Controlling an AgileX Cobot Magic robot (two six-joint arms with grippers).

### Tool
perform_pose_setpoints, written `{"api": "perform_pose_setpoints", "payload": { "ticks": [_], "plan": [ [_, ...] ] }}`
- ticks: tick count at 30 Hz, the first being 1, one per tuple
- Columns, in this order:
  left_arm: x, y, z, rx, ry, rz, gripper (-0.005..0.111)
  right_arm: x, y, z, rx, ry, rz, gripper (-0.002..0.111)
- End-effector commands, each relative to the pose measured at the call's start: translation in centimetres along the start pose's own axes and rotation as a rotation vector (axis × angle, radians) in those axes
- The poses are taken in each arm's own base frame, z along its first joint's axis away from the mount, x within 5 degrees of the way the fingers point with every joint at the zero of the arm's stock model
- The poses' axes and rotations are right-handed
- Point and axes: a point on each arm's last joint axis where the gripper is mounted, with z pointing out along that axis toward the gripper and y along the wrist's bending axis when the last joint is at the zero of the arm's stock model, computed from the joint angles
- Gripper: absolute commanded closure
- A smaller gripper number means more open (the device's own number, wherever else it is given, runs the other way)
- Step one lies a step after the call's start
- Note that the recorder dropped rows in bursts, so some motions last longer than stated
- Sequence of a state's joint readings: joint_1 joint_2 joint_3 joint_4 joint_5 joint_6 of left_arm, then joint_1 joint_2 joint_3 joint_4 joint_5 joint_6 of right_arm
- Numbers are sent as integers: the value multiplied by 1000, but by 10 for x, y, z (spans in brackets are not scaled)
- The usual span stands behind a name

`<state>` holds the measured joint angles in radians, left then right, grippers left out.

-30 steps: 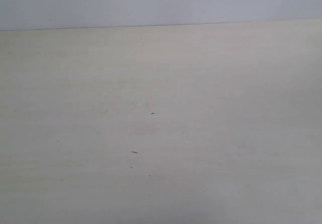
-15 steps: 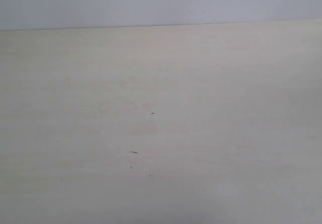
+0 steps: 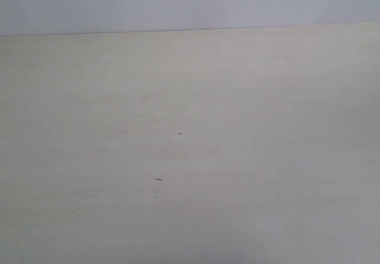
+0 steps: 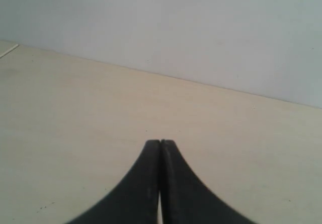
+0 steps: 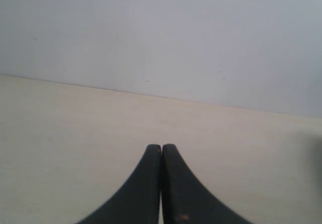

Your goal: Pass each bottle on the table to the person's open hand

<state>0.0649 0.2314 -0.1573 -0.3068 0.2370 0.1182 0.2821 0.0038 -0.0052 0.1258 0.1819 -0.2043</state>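
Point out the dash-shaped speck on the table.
The lower-middle speck, a short dark line; the central speck behind it is a tiny cross.

A plain pale grey wall stands behind the table, in soft, even light

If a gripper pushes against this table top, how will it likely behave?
Probably stiff: the table looks like a flat, wide wood-grain board with a straight far edge. Likely smooth, even slippery: its surface shows only tiny specks, no texture.
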Motion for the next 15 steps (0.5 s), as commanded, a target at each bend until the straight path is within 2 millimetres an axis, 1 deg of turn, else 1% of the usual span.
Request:
{"api": "perform_pose_setpoints", "payload": {
  "ticks": [1,12,14,15],
  "plan": [
    [4,3,3,-15,-44,-12,107,1,0,0,8,-10,-2,108],
    [-9,5,1,-35,-191,-11,107,1,0,0,8,-10,-2,108],
    [-6,6,1,-38,-203,-11,107,1,0,0,8,-10,-2,108],
    [-2,7,-1,-39,-223,-8,107,1,0,0,8,-10,-2,108]
  ]
}}
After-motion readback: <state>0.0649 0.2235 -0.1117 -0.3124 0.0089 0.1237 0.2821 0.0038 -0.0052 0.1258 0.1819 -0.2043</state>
